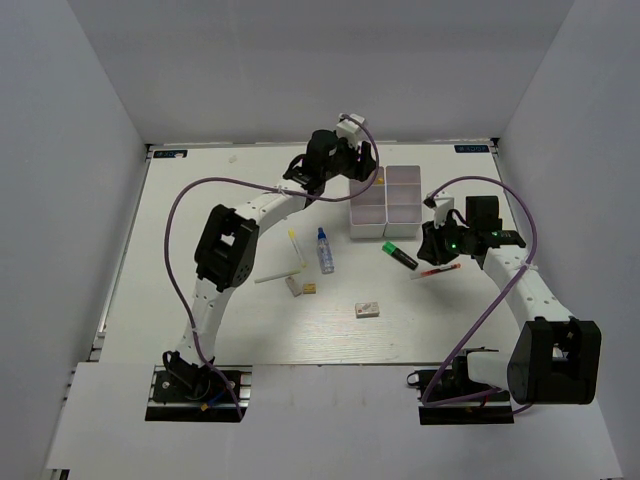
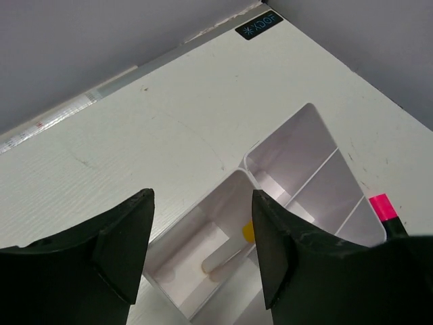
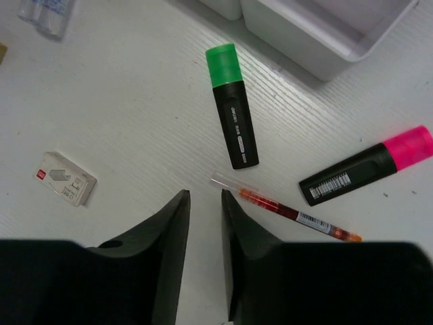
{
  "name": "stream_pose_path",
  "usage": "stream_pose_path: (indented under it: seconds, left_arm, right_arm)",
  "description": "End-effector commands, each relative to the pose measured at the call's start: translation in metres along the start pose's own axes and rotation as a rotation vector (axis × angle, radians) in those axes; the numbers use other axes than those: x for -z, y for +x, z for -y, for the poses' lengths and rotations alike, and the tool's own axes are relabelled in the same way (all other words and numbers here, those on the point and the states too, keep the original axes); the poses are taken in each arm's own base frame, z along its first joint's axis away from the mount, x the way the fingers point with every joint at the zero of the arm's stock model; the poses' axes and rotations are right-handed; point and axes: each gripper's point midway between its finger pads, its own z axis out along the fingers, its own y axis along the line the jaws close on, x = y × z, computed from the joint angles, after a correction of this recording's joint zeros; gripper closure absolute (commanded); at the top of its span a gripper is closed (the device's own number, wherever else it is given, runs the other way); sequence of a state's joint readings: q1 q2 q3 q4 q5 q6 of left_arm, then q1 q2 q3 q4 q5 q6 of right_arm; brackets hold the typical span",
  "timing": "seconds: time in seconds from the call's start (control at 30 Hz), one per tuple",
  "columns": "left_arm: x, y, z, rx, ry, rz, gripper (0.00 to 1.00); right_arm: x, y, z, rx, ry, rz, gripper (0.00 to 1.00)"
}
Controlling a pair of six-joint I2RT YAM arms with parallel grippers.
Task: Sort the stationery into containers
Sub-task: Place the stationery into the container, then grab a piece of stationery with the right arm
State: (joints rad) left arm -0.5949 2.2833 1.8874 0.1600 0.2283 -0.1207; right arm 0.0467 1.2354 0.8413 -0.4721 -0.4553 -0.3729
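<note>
The white six-compartment tray [image 1: 386,200] stands at the back middle. My left gripper [image 1: 360,176] hangs open and empty over its back-left compartment [image 2: 177,263], where a yellow-capped white pen [image 2: 229,256] lies. My right gripper [image 3: 204,200] is empty, its jaws a narrow gap apart, well above the table. The thin red pen [image 3: 291,213] lies below its right finger. The green-black highlighter [image 3: 233,108] lies ahead of it and a pink-black highlighter [image 3: 369,166] to the right. Left of the tray lie the blue-capped bottle [image 1: 325,250] and a yellow-capped pen [image 1: 296,248].
Another white pen [image 1: 275,277] and two small erasers, grey [image 1: 293,286] and tan [image 1: 309,289], lie left of centre. A white eraser [image 1: 367,309] lies nearer the front and also shows in the right wrist view [image 3: 64,178]. Walls enclose the table on three sides.
</note>
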Motion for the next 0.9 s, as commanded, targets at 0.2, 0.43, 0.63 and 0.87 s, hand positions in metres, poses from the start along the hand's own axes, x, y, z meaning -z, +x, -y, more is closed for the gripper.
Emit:
stream_pose_path:
  seconds: [0.2,0.43,0.63,0.87]
  left_arm:
    - [0.078,-0.159,0.046,0.005,0.006,0.239,0.12]
    - [0.219,-0.107,0.008,0.212,-0.342,0.055,0.00]
    - [0.349,0.006,-0.008,0.427,-0.649,-0.082,0.00]
    - [0.421,0.085,0.021,0.666,-0.676,-0.171,0.00]
  right_arm:
    - [0.008,-0.036,-0.033,0.143,-0.198,0.115,0.47]
    - [-0.019,-0.075,-0.075,0.235,-0.353,0.099,0.50]
    - [-0.072,-0.119,-0.121,0.249,-0.404,0.019,0.52]
    - [-0.136,-0.162,-0.189,0.284,-0.358,-0.052,0.46]
